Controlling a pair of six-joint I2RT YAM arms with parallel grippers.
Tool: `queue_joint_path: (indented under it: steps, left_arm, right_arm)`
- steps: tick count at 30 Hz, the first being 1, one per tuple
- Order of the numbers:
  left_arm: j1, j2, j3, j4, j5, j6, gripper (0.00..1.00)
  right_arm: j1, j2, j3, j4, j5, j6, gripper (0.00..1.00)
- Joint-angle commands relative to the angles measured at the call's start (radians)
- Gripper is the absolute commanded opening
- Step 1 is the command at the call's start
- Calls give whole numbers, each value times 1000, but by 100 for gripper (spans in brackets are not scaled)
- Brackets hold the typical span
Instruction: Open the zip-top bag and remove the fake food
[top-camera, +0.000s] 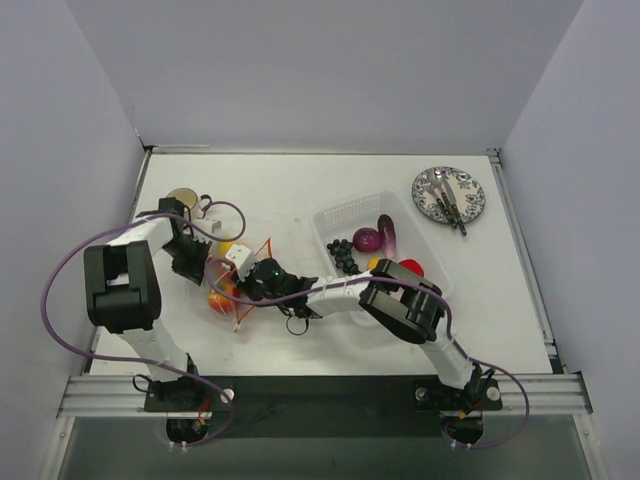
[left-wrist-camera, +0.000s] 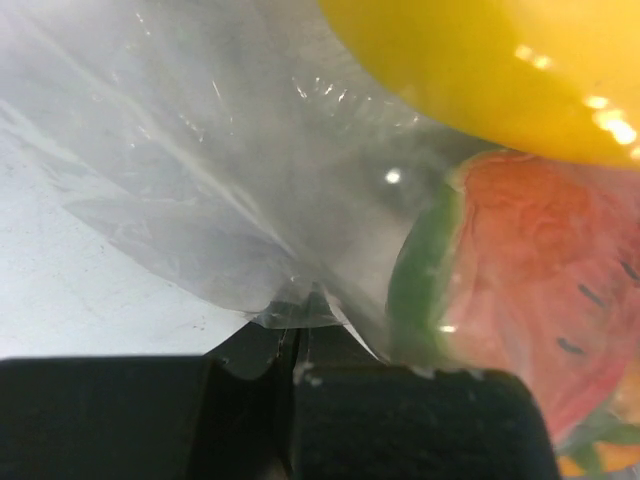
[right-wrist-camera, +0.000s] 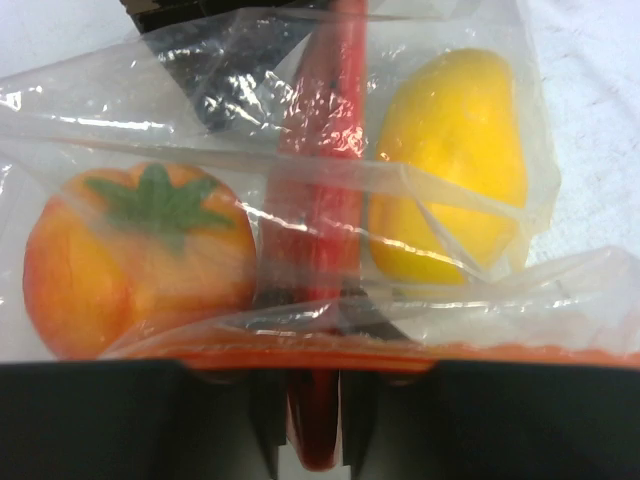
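Inside the zip-top bag (right-wrist-camera: 80, 110) (crinkly) lies glossy fake food (right-wrist-camera: 450, 160).

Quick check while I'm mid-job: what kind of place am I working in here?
Probably a lab test cell, not a kitchen: a white table boxed in by plain grey walls, robot arms bolted to a metal rail, and toy fruit in a clear tray.

- Left arm (top-camera: 122, 285), lower left of the frame: white links, bulky black joint housings.
- Right arm (top-camera: 405, 308): same white and black.
- Purple cable (top-camera: 55, 300) looping alongside.
- Left pincer (left-wrist-camera: 297, 335): matte black fingers.
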Motion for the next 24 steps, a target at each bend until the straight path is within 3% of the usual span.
queue_joint_path:
  steps: [1, 13, 18, 24]
  left_arm:
    - [-2, -34, -1, 22, -6, 11, 0]
    - [96, -25, 27, 53, -24, 25, 0]
    - [138, -34, 34, 54, -14, 37, 0]
    - [147, -55, 24, 43, 11, 41, 0]
  right_arm:
    - [14, -18, 12, -61, 1, 11, 0]
    - [6, -446, -293, -220, 184, 60, 0]
    - [5, -583, -354, -417, 198, 117, 0]
    - [-24, -750, -456, -477, 371, 157, 0]
